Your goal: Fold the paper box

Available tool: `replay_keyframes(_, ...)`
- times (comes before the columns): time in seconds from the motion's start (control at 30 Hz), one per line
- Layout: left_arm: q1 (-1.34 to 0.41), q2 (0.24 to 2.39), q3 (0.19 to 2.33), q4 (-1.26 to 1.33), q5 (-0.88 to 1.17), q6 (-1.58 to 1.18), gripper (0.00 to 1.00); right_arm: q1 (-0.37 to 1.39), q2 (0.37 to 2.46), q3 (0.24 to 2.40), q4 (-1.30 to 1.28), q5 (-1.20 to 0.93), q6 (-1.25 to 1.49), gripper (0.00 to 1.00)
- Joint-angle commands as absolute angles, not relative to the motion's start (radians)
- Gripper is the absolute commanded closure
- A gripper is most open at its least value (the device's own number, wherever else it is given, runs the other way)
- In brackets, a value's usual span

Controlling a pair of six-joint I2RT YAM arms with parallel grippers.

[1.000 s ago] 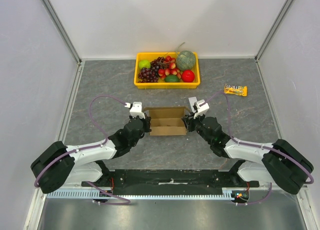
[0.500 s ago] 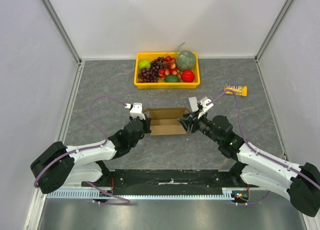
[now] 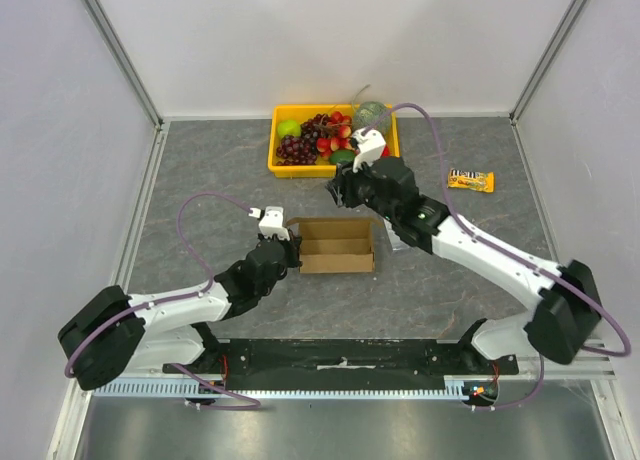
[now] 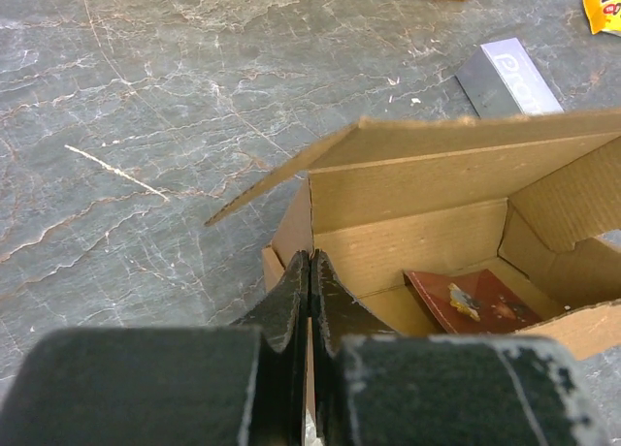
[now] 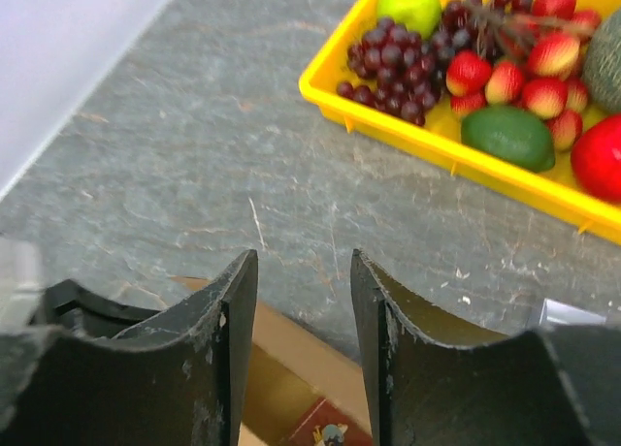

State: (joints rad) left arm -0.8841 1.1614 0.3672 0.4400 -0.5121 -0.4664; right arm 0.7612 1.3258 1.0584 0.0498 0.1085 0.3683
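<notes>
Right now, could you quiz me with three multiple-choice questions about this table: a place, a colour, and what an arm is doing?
1. Where is the fruit tray from the box?
A) beyond its far side
B) in front of its near side
C) inside it
2. What colour is the box?
A) white
B) brown
C) blue
3. The right fingers are:
A) shut on the box
B) shut on a fruit
C) open, holding nothing
Answers: 1 A, the tray lies past the box's far side; 2 B, it is plain brown cardboard; 3 C, a clear gap shows between them.
</notes>
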Motion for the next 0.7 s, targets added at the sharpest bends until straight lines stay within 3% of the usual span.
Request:
replay_keyframes(0.0,-0.891,1.121,0.353,0.443,-0.505,-0.468,0.98,0.752,1.443,1.166,-0.14,0.155,0.406,0.51)
replay_keyframes(0.33,-0.894,1.068,0.316,0.44,-0.43,-0.462,0.97,0.739,1.532,1.198,-0.201,0.118,0.429,0.53)
replay_keyframes(0.67,-0.897,1.006,0.259,0.437,-0.347,-0.505,0.85,0.739,1.488,1.092,-0.184,0.051,0.465,0.54)
